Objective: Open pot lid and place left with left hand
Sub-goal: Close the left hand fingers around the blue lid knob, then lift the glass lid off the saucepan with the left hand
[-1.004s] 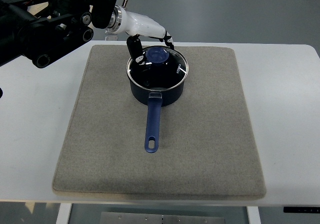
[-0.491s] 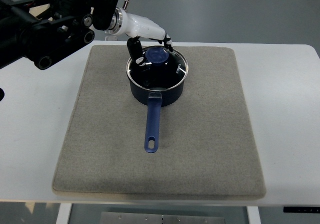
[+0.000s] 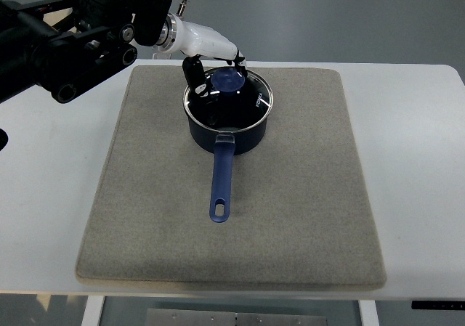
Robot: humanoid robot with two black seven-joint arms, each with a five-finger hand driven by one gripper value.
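Blue knob (image 3: 227, 81) — my left hand (image 3: 209, 59) over the lid (image 3: 229, 98).
My dark fingers (image 3: 195, 75) curl around the knob; the pot (image 3: 228, 123) sits on a grey mat (image 3: 305, 195) — white worktop (image 3: 421, 159).

Pot (image 3: 229, 123) on mat (image 3: 145, 210) toward its far edge, lid (image 3: 254, 97) on pot, handle (image 3: 221, 184) pointing near, mat on table (image 3: 421, 166)

Black boxy arm (image 3: 65, 43) w/ round bolts, silver wrist ring, white hand (image 3: 207, 46), black fingers (image 3: 195, 75), black cable
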